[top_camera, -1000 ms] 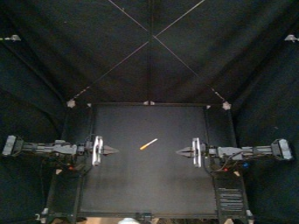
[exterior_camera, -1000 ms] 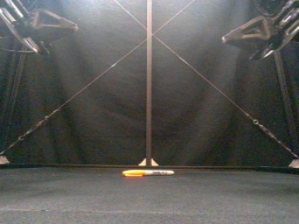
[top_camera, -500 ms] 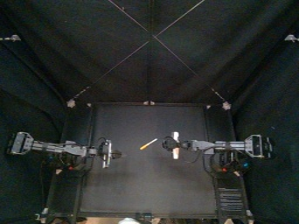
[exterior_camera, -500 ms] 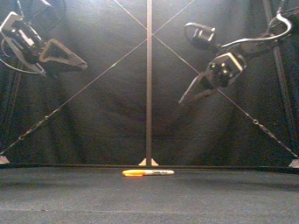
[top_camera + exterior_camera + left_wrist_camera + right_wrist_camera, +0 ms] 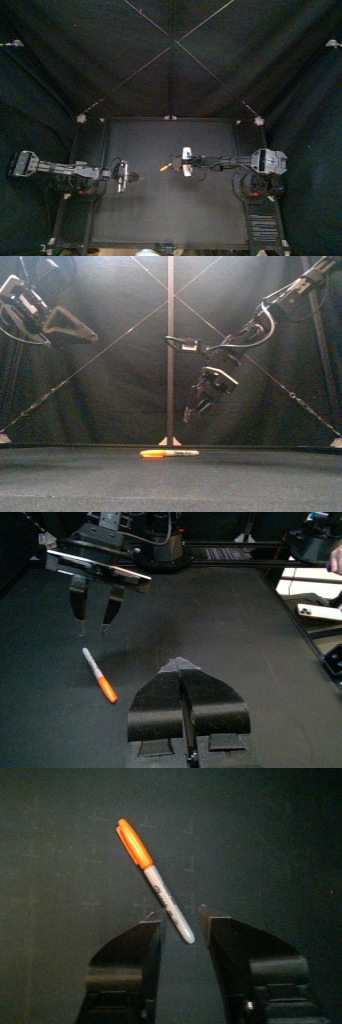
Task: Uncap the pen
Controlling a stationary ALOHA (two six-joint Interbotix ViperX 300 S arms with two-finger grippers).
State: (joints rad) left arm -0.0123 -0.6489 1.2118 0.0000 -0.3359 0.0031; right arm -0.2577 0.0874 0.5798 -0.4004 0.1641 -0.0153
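The pen [image 5: 170,453] lies flat on the black table, with a white barrel and an orange cap [image 5: 151,453] at its left end. It also shows in the top view [image 5: 167,168], in the left wrist view [image 5: 99,676] and in the right wrist view [image 5: 148,865]. My right gripper [image 5: 191,414] hangs above it, pointing down, clear of it and open. The pen's white end appears between its jaws in its own wrist view [image 5: 181,920]. My left gripper [image 5: 181,666] is shut and empty, held high at the left [image 5: 80,330].
Bare black tabletop [image 5: 147,215] surrounds the pen on all sides. The right gripper [image 5: 94,626] faces the left wrist camera from across the pen. The two grippers [image 5: 124,176] [image 5: 186,164] stand a short way apart in the top view.
The right arm has swung in from the right side and come down over the pen, and its jaws have opened. The left arm has come down some way, with little sideways shift.
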